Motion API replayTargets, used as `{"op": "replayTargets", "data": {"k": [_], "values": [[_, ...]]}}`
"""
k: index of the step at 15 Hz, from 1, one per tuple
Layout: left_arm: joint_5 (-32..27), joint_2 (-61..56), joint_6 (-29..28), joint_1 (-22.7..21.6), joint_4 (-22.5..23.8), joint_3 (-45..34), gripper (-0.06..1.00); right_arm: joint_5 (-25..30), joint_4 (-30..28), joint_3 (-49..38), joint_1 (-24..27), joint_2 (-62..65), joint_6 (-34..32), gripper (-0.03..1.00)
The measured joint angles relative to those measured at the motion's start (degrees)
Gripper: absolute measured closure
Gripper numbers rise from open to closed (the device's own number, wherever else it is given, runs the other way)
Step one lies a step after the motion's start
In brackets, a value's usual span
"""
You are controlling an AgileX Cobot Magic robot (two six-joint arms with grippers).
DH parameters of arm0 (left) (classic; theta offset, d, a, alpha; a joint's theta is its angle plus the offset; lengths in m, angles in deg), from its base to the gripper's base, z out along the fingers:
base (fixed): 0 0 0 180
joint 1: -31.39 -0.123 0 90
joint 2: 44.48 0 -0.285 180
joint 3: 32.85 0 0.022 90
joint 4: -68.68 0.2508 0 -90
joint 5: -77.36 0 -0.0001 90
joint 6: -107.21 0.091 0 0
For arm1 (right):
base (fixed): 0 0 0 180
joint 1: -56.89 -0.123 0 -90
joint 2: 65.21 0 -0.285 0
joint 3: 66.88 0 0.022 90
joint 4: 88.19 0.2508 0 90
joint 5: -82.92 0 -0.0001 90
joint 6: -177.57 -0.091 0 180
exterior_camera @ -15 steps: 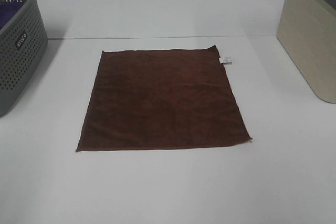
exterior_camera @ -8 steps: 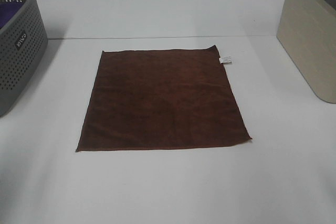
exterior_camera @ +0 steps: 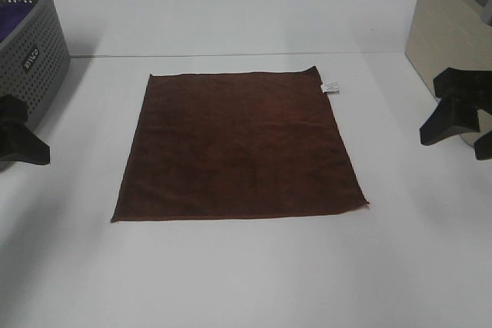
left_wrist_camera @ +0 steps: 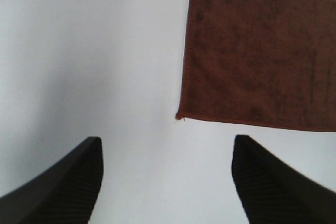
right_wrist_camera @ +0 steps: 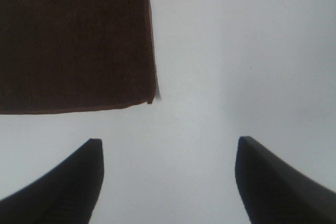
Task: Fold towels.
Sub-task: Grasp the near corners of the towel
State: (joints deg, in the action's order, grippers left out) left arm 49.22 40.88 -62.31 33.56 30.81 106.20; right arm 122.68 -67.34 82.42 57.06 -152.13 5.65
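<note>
One dark reddish-brown towel (exterior_camera: 238, 147) lies flat and unfolded in the middle of the white table, with a small white tag (exterior_camera: 330, 86) at its far right corner. My left gripper (exterior_camera: 23, 132) is open and empty at the left edge, apart from the towel. In the left wrist view (left_wrist_camera: 165, 177) its fingers (left_wrist_camera: 68, 182) stand wide just short of the towel's near left corner (left_wrist_camera: 181, 115). My right gripper (exterior_camera: 453, 132) is open and empty at the right edge. In the right wrist view (right_wrist_camera: 168, 177) it hangs short of the towel's near right corner (right_wrist_camera: 149, 98).
A grey perforated basket (exterior_camera: 31, 51) with something purple inside stands at the far left. A beige bin (exterior_camera: 450, 44) stands at the far right. The white table (exterior_camera: 246, 274) is bare in front of the towel.
Both grippers have come into the high view from the left and right edges. The towel has not moved.
</note>
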Motion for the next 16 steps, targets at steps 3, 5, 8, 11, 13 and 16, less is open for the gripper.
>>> {"op": "replayTargets", "data": {"k": [3, 5, 8, 11, 13, 16], "values": [[0.0, 10.43, 1.89, 0.0, -1.55, 5.21, 0.2, 2.86, 3.44, 7.16, 0.11, -10.77, 4.53, 0.29], [-0.86, 17.53, 2.86, 0.0, -1.83, 9.4, 0.18, 5.73, 6.53, 11.34, 0.4, -17.48, 8.14, 0.29], [-4.24, 24.87, 5.39, 0.0, -3.32, 14.44, 0.18, 10.31, 14.32, 15.3, 5.33, -25.73, 14.78, 0.3], [-4.93, 29.56, 10.49, 0.0, -6.3, 15.87, 0.18, 15.24, 23.26, 15.58, 11.52, -31.28, 24.58, 0.29], [-5.04, 31.57, 15.76, 0.0, -11.23, 15.87, 0.18, 16.62, 23.72, 15.58, 12.03, -33.17, 27.62, 0.25], [-5.56, 33.23, 26.47, 0.0, -21.37, 15.87, 0.18, 16.67, 24.06, 15.58, 12.03, -33.63, 30.08, 0.24]]}}
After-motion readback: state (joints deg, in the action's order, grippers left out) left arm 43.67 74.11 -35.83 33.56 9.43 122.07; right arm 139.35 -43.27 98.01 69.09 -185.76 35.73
